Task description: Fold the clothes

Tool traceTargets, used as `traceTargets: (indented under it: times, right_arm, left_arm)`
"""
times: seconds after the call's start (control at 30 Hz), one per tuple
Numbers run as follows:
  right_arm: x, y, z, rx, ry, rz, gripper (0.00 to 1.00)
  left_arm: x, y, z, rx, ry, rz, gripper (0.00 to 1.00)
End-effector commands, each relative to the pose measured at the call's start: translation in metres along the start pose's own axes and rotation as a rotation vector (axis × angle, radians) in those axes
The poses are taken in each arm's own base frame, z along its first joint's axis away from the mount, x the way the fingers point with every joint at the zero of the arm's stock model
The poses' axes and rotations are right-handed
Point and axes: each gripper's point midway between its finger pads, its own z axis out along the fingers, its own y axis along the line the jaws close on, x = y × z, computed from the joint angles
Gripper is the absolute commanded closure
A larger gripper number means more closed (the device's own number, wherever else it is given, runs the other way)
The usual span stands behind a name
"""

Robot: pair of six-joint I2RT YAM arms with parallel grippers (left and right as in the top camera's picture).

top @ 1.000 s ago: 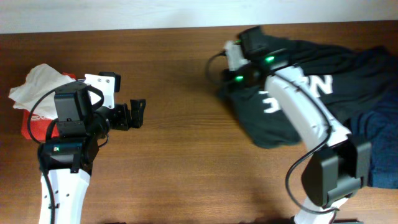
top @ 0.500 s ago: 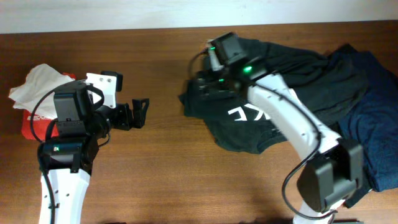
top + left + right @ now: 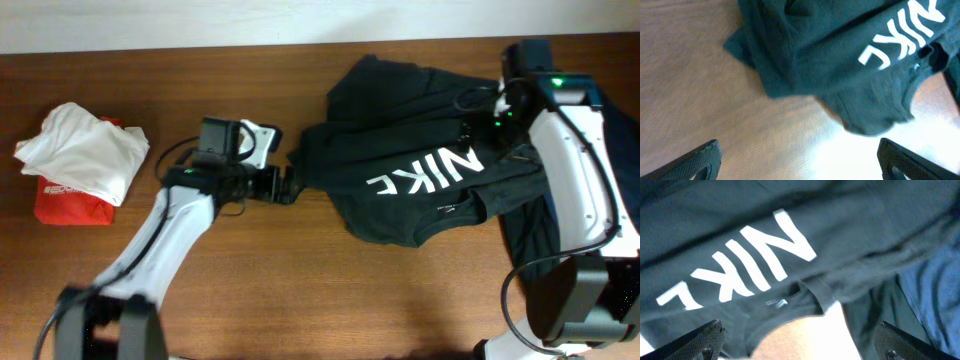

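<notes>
Black T-shirt (image 3: 395, 140) in every view, left hand (image 3: 800, 161) and right hand (image 3: 800, 341) both spread wide, white-and-red clothes (image 3: 85, 165) overhead only.

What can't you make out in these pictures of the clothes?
- Navy garment: in the overhead view, mostly hidden under the right arm.
- Red garment: in the overhead view, largely covered by the white garment; its print is too small to read.
- Black T-shirt: sleeves bunched, full shape unclear in every view.

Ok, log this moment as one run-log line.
black cloth T-shirt with white NIKE letters: rumpled, unfolded | left fingers: open, at shirt's left edge | right fingers: open, over shirt | white and red cloths: far left, untouched
</notes>
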Motion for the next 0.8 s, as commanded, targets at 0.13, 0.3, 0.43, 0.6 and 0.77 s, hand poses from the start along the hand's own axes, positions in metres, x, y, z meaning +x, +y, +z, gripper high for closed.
traceTargets:
  times: [0.13, 0.3, 0.43, 0.6, 0.77]
  right_arm:
    - [0.004, -0.022, -0.007, 0.025, 0.01, 0.052, 0.01]
    - [0.005, -0.022, -0.007, 0.025, 0.014, 0.052, 0.01]
    - [0.007, -0.022, -0.007, 0.027, 0.022, 0.051, 0.01]
    - [0.007, -0.025, -0.007, 0.04, 0.021, 0.05, 0.01]
    - [0.006, -0.026, -0.007, 0.05, 0.019, 0.05, 0.01]
  left_arm:
    - [0.004, -0.003, 0.082, 0.059, 0.02, 0.053, 0.01]
    - [0.012, -0.002, 0.119, 0.078, 0.021, 0.083, 0.17]
    - [0.002, 0.004, 0.124, 0.055, -0.023, 0.085, 0.99]
    - [-0.053, 0.041, 0.084, -0.054, -0.132, 0.026, 0.99]
    - [-0.155, 0.13, -0.021, -0.257, -0.389, -0.061, 0.99]
